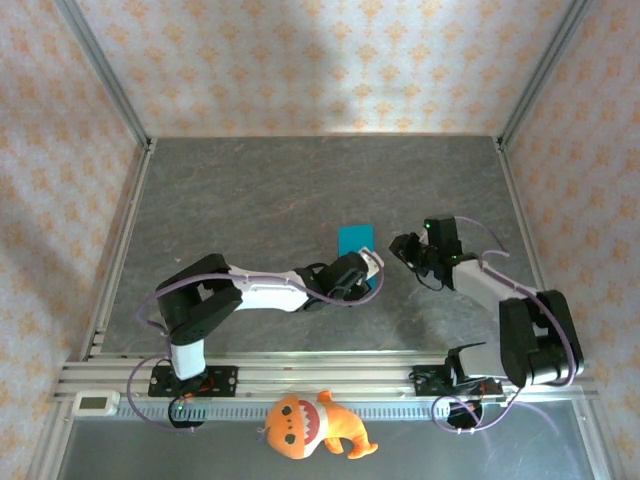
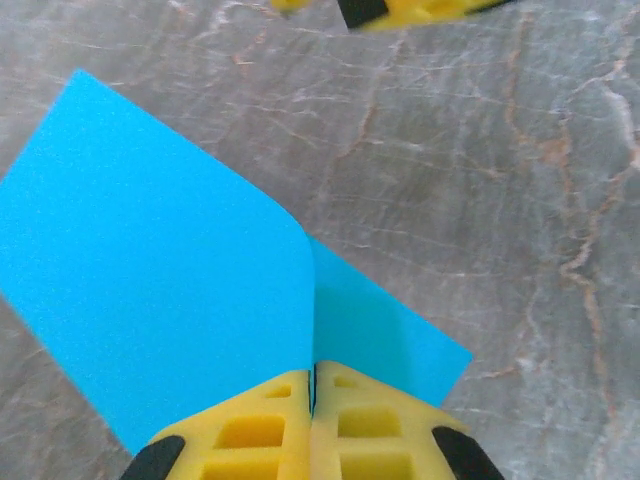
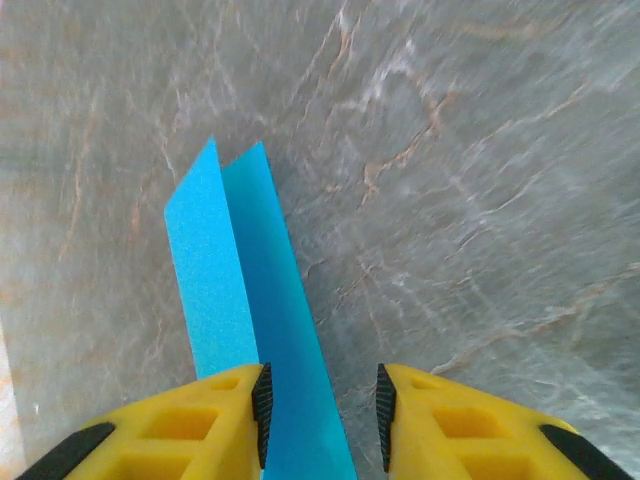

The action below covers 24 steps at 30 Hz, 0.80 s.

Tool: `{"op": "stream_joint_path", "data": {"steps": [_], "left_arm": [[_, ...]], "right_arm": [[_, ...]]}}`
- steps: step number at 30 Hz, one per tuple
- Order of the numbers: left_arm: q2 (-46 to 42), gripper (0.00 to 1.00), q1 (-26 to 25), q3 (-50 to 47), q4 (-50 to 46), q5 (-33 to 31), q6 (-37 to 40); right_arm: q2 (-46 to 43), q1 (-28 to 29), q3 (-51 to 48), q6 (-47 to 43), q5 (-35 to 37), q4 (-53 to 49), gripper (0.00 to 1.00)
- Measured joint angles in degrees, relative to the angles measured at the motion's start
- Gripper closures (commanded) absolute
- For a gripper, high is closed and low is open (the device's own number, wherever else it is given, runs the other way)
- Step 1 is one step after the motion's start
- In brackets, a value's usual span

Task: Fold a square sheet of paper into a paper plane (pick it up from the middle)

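One grey marbled table (image 1: 250, 190) fills the floor of a booth with patterned walls (image 1: 330, 60). Both arms reach in from its near edge. The left arm (image 1: 260, 292) stretches low towards the middle, and the right arm (image 1: 500, 290) bends in from the other side, so the two tips come near each other at the centre.

An orange plush toy (image 1: 315, 425) lies in front of the rail, between the two bases and well apart from the work.

The square sheet of paper (image 1: 356, 240) sits at the middle of the table, bright blue, between the two arm tips. Seen from the left wrist, the paper (image 2: 150, 270) is creased, one flap rising and curving over towards the fold. The left claw (image 2: 312, 400) is pressed together, clamped on the paper at that crease. In the overhead view the left claw (image 1: 362, 272) sits at the sheet's near edge.

From the right wrist the paper (image 3: 230, 280) shows as two narrow flaps standing side by side, running back between the fingers. The right claw (image 3: 320, 400) stands apart, with a gap between the paper and one pad. Overhead, the right claw (image 1: 412, 250) is just beside the sheet.
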Motion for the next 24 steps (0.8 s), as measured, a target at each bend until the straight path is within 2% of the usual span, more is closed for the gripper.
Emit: {"op": "stream_joint_path", "data": {"steps": [6,11,17,21,24], "left_arm": [[0.4,0.95,3.2,2.6,-2.0,11.3,-3.6],[1.1,0.95,5.9,3.3,-2.1,19.0,-7.2],[3.0,0.95,8.0,3.3,-1.8,25.0,-12.2],[3.7,0.96,8.4,3.3,-1.0,27.2,-16.2],[3.7,0.96,8.5,3.2,0.7,28.3,-19.3]], "right_arm": [[-2.8,0.0,-2.3,-0.2,0.3,-0.6,0.67],[-2.9,0.0,-4.6,0.5,-4.6,-0.3,0.77],[-2.9,0.1,-6.9,1.9,-10.2,0.9,0.94],[-1.8,0.3,-7.7,2.3,-12.9,1.6,1.0],[0.4,1.3,-7.7,2.2,-14.2,2.1,1.0]]}}
